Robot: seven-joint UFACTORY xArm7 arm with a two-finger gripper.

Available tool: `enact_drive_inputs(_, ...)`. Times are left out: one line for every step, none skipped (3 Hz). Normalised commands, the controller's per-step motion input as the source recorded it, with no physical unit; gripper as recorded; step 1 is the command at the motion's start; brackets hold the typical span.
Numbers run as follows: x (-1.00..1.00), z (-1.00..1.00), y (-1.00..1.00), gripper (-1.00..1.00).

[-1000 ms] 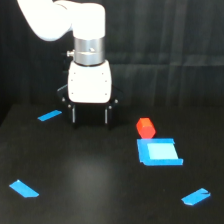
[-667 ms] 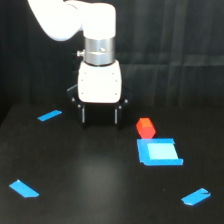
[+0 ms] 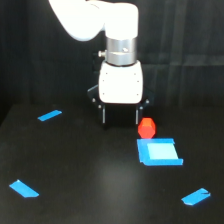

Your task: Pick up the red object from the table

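In the exterior view, the red object [image 3: 146, 128] sits on the table [image 3: 90, 185] at the blue square's [image 3: 159, 152] 11 o'clock corner, touching or just beside it. The gripper [image 3: 120, 116] hangs at the block's 9 o'clock, its nearer finger close beside it. To grasp well, I judge it should centre over the block so the fingers straddle it before descending. The fingers stand spread, holding nothing.

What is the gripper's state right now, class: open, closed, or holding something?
Gripper: open, holding nothing; the red object sits on the table just off its finger.
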Motion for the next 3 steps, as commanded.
enact_drive_inputs(0.69, 0.67, -0.43, 1.00)
enact_drive_inputs(0.51, 0.20, -0.25, 0.98)
enact_drive_inputs(0.56, -0.16, -0.19, 1.00)
